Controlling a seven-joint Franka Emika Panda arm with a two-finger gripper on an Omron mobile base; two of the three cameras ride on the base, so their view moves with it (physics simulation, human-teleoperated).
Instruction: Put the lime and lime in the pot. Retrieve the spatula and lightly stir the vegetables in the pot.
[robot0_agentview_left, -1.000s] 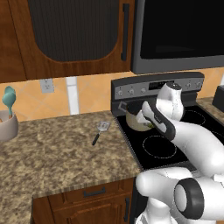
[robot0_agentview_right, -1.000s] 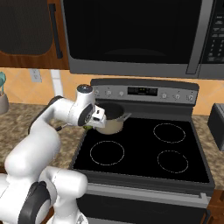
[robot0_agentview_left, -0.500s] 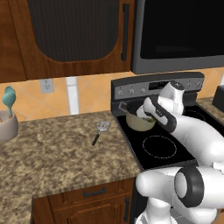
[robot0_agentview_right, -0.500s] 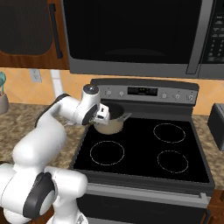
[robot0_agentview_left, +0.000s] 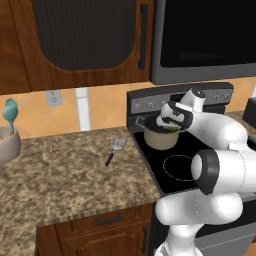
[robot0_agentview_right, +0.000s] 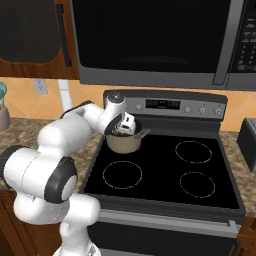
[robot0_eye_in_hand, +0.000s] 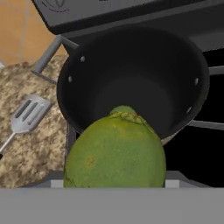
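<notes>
The gripper (robot0_agentview_left: 171, 121) has come up and over since a second ago. Back then it was low beside the pot, and now it hangs right above the pot's (robot0_agentview_left: 161, 138) open top. The pot itself has not moved.

The gripper holds a lime (robot0_eye_in_hand: 115, 151) between its fingers. The fingers stand fairly wide apart, because the round fruit fills the space between them. In the hand view the lime is big and close, yellow-green with a few little brown spots, and it hides the finger tips (so I cannot see where they touch it). In the left base view a bit of the same green shows at the gripper (robot0_agentview_left: 173, 127), just over the rim.

Past the held lime, further from the fingers, is the dark inside of the pot (robot0_eye_in_hand: 131, 83). A small bit of green peeks out just beyond the top of the held lime. It may be the other lime lying in the pot, but I cannot tell for sure.

The pot sits on the black stove (robot0_agentview_right: 165, 175), on the back ring nearest the counter.

The spatula (robot0_agentview_left: 114, 150) lies flat on the speckled counter (robot0_agentview_left: 65, 175), off to the side of the fingers and well apart from them. Its silver slotted head (robot0_eye_in_hand: 29, 113) points toward the stove.
</notes>
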